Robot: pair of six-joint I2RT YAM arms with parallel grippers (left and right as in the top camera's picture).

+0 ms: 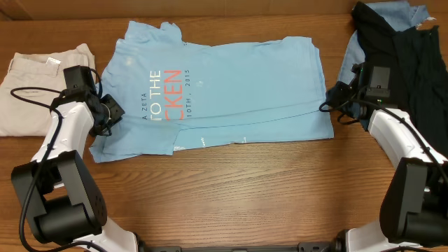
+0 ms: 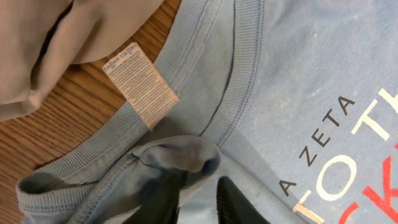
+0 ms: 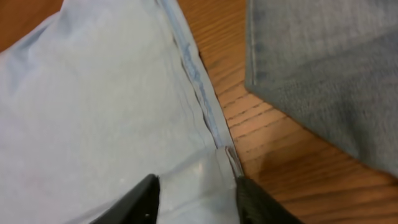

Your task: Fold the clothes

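Shirt: light sky-blue short-sleeved cotton T-shirt [image 1: 238,84] lies flat between my pincers, near side folded over.
My left pincer [image 2: 198,193]: part-open, collar-end fold lying below the fingers, not pinched.
My right pincer [image 3: 196,190]: open astride the hem, holding nothing.
Why: opposite ends, probably to keep the fold even.

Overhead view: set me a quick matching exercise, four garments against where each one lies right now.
Things:
1. T-shirt
2. beige trousers
3. black garment
4. denim-blue garment

Places:
a. far left
b. far right, partly covered by another garment
c. middle, lettering facing up
d. far right, on top of the pile

Pairs: 1-c, 2-a, 3-d, 4-b
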